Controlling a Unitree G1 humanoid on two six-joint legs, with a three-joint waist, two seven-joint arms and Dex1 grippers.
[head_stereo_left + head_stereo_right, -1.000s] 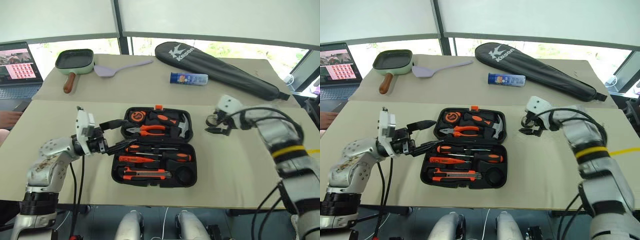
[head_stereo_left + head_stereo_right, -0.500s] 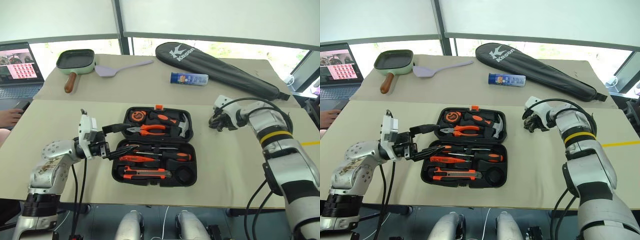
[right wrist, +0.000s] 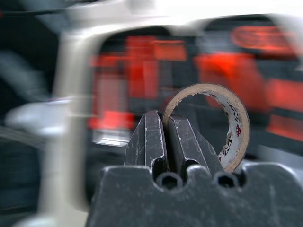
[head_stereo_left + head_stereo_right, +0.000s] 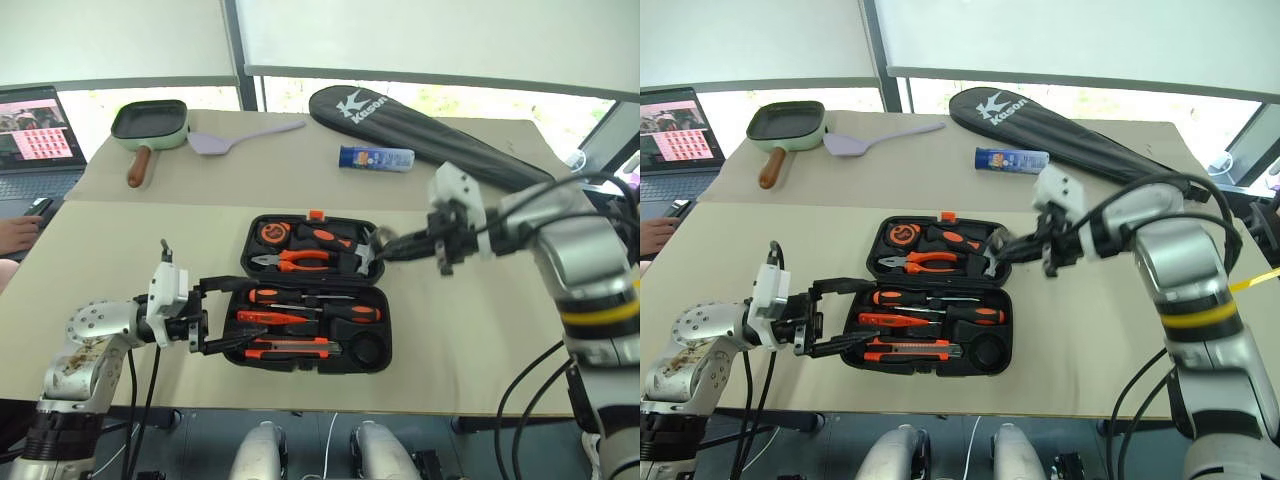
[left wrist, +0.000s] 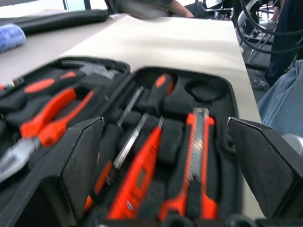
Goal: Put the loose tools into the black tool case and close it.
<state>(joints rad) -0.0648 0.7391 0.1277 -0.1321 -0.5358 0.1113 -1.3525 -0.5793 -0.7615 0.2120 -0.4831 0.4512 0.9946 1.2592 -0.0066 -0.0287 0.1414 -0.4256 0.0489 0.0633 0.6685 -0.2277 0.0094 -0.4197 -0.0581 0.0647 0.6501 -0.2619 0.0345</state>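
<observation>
The right gripper (image 3: pixel 163 130) has its two black fingers pressed together on the wall of a small tape roll with a brown cardboard core (image 3: pixel 222 124), which it holds above the right rim of the open black plastic tool case (image 4: pixel 232 352). The left gripper (image 4: pixel 224 315) has its fingers spread wide and holds nothing; it points to the right, at the left side of the case. The case lies flat on the beige table (image 4: pixel 130 240), long axis left to right, orange latch (image 4: pixel 317 214) on the far edge. In its near half, a screwdriver with orange-black handle (image 4: pixel 300 297), a small orange tester pen (image 4: pixel 262 317) and an orange-black utility knife (image 4: pixel 290 347) lie left to right, next to an empty round slot (image 4: pixel 367 349).
</observation>
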